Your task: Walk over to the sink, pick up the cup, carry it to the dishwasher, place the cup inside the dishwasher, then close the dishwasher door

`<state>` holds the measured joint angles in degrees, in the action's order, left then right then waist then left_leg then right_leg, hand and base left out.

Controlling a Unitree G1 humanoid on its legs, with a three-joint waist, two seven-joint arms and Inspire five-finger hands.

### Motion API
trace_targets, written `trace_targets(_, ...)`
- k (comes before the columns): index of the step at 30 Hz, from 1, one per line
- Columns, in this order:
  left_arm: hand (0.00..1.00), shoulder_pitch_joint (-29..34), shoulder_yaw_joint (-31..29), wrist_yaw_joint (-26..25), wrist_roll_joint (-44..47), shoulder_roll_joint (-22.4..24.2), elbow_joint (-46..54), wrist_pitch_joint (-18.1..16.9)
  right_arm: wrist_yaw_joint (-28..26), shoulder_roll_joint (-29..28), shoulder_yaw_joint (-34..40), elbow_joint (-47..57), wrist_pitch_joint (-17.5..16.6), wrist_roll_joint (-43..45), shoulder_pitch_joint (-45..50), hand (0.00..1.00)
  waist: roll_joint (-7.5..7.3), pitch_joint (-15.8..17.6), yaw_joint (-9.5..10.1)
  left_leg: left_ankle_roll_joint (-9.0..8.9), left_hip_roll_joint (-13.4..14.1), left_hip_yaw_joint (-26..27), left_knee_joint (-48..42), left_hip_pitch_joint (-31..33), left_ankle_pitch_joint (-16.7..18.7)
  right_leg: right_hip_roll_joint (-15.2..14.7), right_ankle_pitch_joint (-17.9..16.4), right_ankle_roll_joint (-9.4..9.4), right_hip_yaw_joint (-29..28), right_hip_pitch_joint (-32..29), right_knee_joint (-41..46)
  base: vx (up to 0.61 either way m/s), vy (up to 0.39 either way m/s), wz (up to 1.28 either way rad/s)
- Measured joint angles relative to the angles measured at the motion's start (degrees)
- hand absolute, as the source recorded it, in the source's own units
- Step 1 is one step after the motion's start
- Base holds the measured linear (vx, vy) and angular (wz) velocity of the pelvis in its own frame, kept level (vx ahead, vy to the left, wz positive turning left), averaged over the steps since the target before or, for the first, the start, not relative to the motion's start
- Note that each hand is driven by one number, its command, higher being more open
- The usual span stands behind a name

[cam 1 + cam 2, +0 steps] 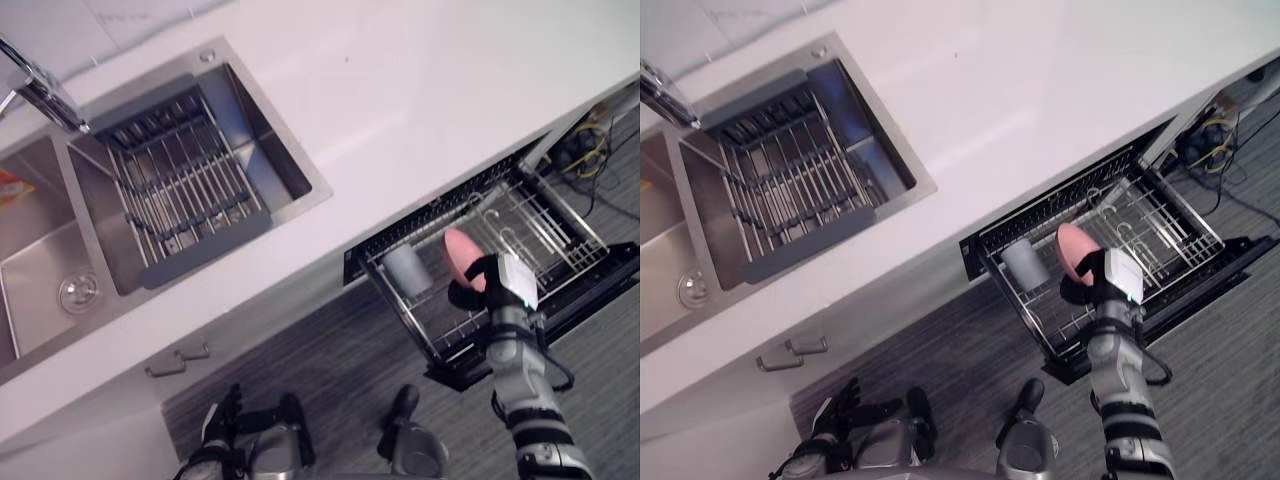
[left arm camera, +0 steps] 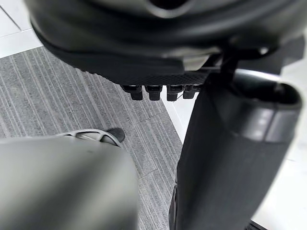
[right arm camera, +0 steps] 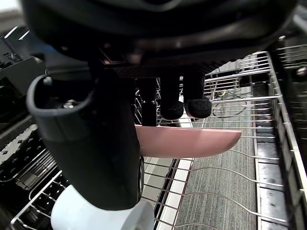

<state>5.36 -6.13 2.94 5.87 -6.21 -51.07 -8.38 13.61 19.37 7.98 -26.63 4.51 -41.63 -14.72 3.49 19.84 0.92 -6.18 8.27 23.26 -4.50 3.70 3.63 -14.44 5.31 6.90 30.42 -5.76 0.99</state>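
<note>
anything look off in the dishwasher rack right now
A grey cup appears to lie on its side in the pulled-out dishwasher rack, not upright. The right hand holds the pink cup tilted above the rack, not yet set down. Nothing looks spilled or broken.

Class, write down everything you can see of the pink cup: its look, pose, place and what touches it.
The pink cup is plain and smooth, plastic by its look, no handle in sight. It lies tilted on its side in the right hand, whose fingers and thumb curl round it, above the wire rack of the open dishwasher, near a grey cup lying there but apart from it.
</note>
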Motion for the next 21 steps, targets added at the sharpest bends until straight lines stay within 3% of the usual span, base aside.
trace_targets(2, 1.0, -0.1, 0.1, 0.0, 0.8, 0.0, 0.9, 0.1, 0.1, 0.6, -0.5, -1.3, 0.5, 1.0, -1.3, 0.0, 0.03, 1.1, 0.09, 0.29, -0.3, 0.0, -0.1, 0.6, -0.2, -0.3, 0.4, -0.09, -0.2, -0.6, 0.0, -0.12, 0.016, -0.04)
trace_targets(3, 1.0, -0.1, 0.6, 0.0, 2.0, -0.1, 1.4, 0.1, 0.1, 1.4, -1.3, -2.8, 1.0, 2.1, -2.3, 1.0, 0.07, 1.9, 0.24, 0.39, -0.5, 0.0, -0.3, 1.2, -0.3, -0.5, 0.8, -0.18, -0.5, -1.3, 0.0, -0.14, 0.024, -0.09)
trace_targets(9, 1.0, -0.3, 2.2, 0.0, 4.4, -0.6, 1.9, 0.1, -0.4, 3.1, -1.8, -6.4, 2.1, 6.6, -4.7, 1.0, 0.64, 3.4, 0.45, 1.32, -1.5, -0.2, -2.7, 2.9, 0.1, -1.2, 2.3, -0.34, -3.1, -3.5, -0.2, -0.08, 0.017, -0.16)
trace_targets(14, 1.0, -0.4, 3.3, 0.9, 5.5, -0.1, 3.2, 0.6, -2.5, 6.0, -2.0, -4.6, 1.1, 6.7, -5.4, 1.0, 3.19, 5.1, 0.46, 2.38, 1.1, -0.6, -13.5, 5.4, 7.1, -1.0, 1.8, 0.12, -5.7, -4.1, 2.5, -0.1, 0.05, -0.23)
trace_targets(19, 1.0, -0.3, 3.7, 1.1, 5.3, -0.1, 3.4, 1.3, -3.2, 5.3, -0.3, 1.9, 1.1, 10.2, -1.4, 1.0, 3.16, 5.2, 0.12, 3.12, 1.3, -1.4, -17.2, 4.5, 9.4, -2.5, -0.6, 0.94, -6.6, -3.7, 7.3, -0.05, 0.053, 0.0)
trace_targets(21, 1.0, -0.2, 3.6, 1.1, 5.3, -0.1, 3.4, 1.8, -3.2, 3.2, 2.6, 9.2, 0.7, 11.2, 3.8, 1.0, 2.98, 5.2, -0.17, 3.1, 1.3, -2.2, -19.0, 2.9, 11.1, -3.6, -2.9, 1.57, -6.7, -2.8, 11.0, -0.01, 0.02, 0.12)
